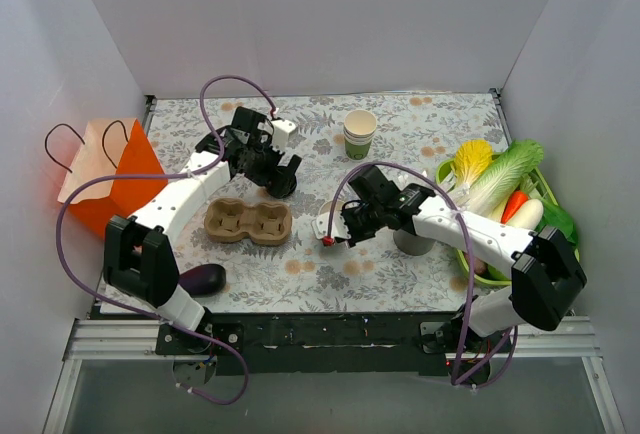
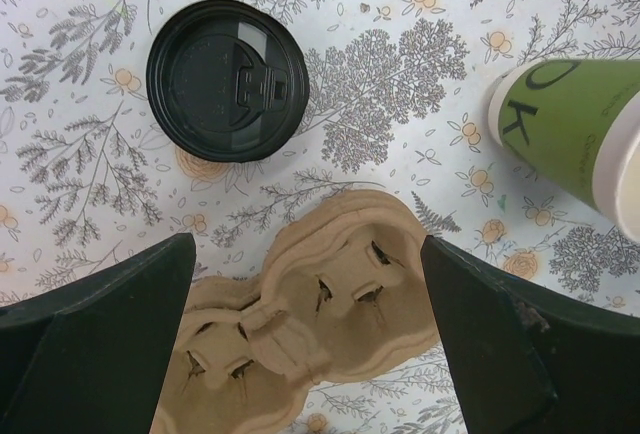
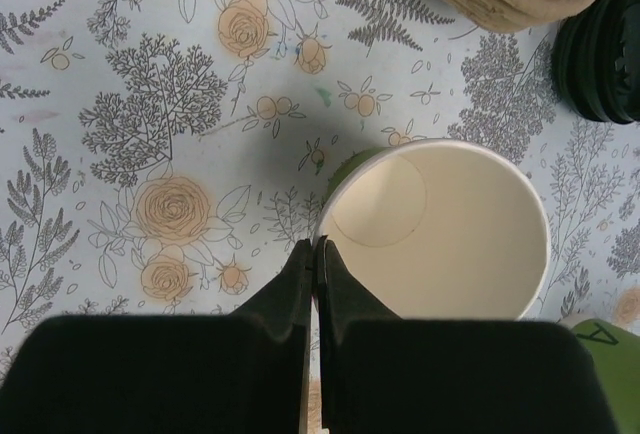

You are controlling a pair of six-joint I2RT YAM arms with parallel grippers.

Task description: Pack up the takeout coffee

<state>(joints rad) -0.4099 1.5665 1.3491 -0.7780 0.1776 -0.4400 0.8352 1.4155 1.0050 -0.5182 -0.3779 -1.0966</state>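
Step in hand, as judged: lidding. The right pincer (image 3: 315,254) is closed on the rim of the lidless green cup (image 3: 440,234), which stands upright on the tabletop (image 3: 150,104). The left pincer (image 2: 308,254) is wide open and empty above the carrier (image 2: 330,284), with the black lid (image 2: 227,80) lying loose nearby. Next move: grip that lid and seat it squarely.

Left claw (image 2: 308,251) spread wide; right claw (image 3: 315,250) pinched closed.

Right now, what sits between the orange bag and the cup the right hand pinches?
A brown pulp cup carrier, empty, lies between the orange bag and the lidless cup, seen in the top view.
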